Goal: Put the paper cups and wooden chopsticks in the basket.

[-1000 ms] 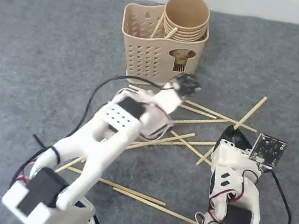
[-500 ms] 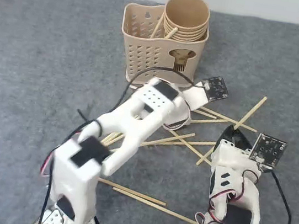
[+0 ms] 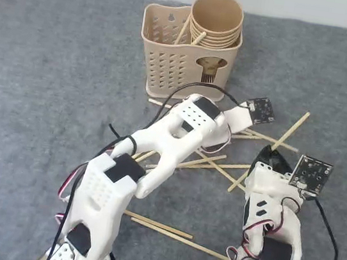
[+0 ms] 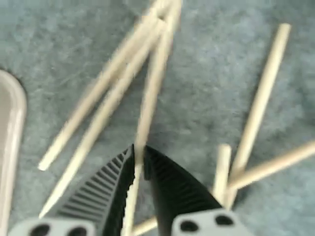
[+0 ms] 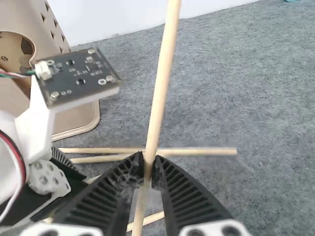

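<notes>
Cups look done: paper cups (image 3: 217, 16) stacked in the basket (image 3: 170, 65) by the table's (image 3: 37, 85) far edge, upright chopsticks (image 3: 186, 27) beside them in it; left gripper (image 4: 139, 150) clenched on one chopstick (image 4: 152, 93) just in front of the basket; right gripper (image 5: 146, 161) pinching a second chopstick (image 5: 161, 88); loose sticks (image 3: 160, 225) scattered mid-table and toward the near edge, most of the chopstick work left

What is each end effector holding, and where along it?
Right end effector: a chopstick, near its middle. Left end effector: another chopstick, place along it unclear.
</notes>
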Robot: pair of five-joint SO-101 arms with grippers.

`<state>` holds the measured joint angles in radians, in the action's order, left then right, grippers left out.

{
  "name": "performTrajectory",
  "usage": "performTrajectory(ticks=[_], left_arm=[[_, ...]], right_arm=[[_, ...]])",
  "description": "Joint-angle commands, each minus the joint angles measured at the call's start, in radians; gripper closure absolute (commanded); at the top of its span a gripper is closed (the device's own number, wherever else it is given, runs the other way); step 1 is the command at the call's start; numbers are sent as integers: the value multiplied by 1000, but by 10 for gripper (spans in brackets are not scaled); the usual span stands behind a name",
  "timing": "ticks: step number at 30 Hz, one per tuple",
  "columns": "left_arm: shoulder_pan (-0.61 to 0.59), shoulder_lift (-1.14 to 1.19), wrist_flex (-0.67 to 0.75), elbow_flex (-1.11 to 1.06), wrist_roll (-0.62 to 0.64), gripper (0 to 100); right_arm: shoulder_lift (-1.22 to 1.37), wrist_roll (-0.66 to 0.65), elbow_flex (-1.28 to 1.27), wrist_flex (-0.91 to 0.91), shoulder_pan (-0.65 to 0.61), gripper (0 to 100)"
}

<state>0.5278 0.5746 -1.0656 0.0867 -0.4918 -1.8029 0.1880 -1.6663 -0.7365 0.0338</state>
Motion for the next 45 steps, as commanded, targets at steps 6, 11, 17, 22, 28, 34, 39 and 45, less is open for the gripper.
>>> performTrajectory(ticks=[6, 11, 17, 22, 28, 34, 39, 45], left_arm=[[89, -71, -157, 47, -5, 987], [92, -199, -212, 19, -2, 987], [77, -388, -210, -96, -3, 987], [74, -586, -209, -203, -2, 987], [34, -876, -98, -394, 5, 987], [-117, -1185, 41, -529, 132, 987], [-284, -1315, 199, -532, 327, 987], [-364, -1290, 523, -547, 479, 987]], right_arm=[[-13, 5, -15, 15, 8, 991], [-13, 6, -15, 13, 8, 991], [-13, 9, -14, 16, 10, 991], [-13, 14, 18, 15, 76, 991], [-13, 8, 103, 7, 104, 991], [-13, 11, 195, 7, 104, 991], [-13, 11, 290, 7, 99, 991], [-12, 3, 407, 5, 105, 991]])
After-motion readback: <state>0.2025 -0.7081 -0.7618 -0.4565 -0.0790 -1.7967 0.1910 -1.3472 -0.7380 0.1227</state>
